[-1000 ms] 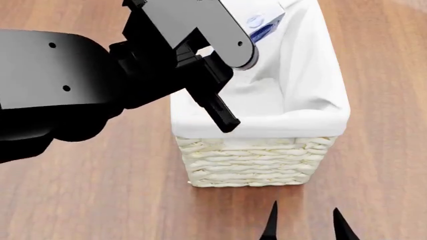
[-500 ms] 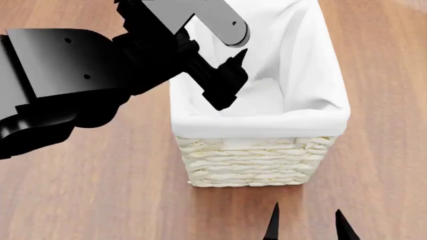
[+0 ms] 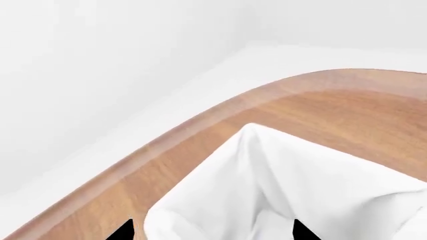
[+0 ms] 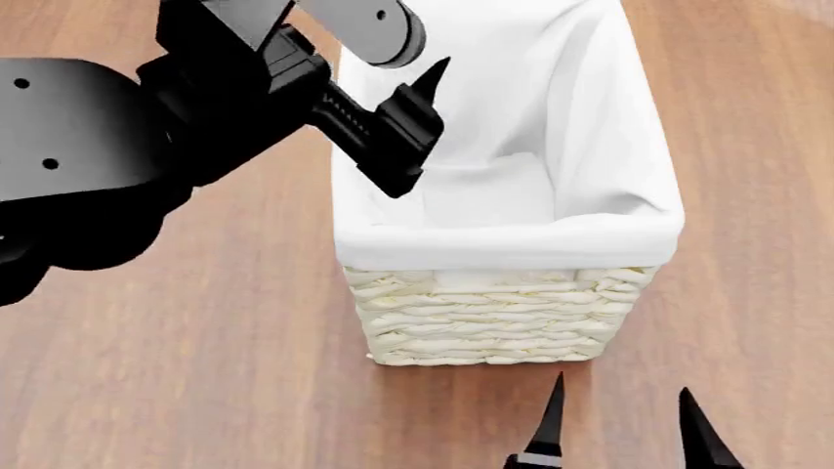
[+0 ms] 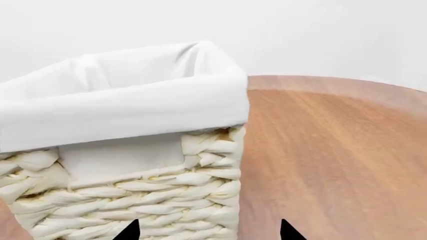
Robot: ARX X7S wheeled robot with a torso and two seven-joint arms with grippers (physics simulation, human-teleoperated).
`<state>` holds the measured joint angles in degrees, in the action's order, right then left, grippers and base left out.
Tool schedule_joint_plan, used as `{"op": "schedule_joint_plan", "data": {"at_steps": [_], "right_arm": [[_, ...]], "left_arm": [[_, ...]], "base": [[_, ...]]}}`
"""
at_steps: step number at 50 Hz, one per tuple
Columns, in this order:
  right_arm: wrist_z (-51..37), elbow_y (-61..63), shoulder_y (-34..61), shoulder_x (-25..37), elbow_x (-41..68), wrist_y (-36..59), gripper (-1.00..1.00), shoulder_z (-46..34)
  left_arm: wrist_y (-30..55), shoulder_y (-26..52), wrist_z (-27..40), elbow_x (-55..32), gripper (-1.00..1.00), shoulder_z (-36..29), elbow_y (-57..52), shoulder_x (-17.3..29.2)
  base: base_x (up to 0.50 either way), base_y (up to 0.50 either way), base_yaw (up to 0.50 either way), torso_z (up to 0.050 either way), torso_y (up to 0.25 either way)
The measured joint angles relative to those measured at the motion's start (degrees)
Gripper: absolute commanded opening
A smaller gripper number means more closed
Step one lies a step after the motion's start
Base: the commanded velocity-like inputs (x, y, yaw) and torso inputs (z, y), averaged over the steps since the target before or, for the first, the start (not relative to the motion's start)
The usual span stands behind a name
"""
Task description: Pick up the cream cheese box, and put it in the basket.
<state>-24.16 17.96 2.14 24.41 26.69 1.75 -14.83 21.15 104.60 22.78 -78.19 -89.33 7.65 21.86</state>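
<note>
Wooden tabletop and white wall fill your left wrist view, the basket liner just below; only two dark tips show, spread apart, holding nothing. From the head view, your left gripper has pulled back off the basket's near-left rim since a second ago, and the box is gone from sight, probably dropped inside. Your right gripper hangs open by the wicker.

a curved-edged wooden table against plain white walls.
</note>
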Motion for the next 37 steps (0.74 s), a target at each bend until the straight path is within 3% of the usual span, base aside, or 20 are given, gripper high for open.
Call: {"op": "schedule_joint_plan", "data": {"at_steps": [14,32,37], "right_arm": [[-6.4,9.5,5.0,3.9,0.3,8.2,1.00,3.2],[-12.0,19.7,11.6,7.3,0.8,18.0,1.00,4.3],[-13.2,22.0,12.9,8.1,1.8,20.0,1.00,5.6]], "left_arm": [[-3.0,0.2,11.9,-1.7,1.00,4.2,-19.4,10.5],[-15.0,-8.8,31.7,0.6,1.00,10.6,-49.7,27.9],[-18.4,-9.0,38.9,5.9,1.00,6.6,-56.4,32.0]], "base": [[0.00,0.00,0.00,0.000,0.000],[0.00,0.00,0.00,0.000,0.000],[0.00,0.00,0.00,0.000,0.000]]}}
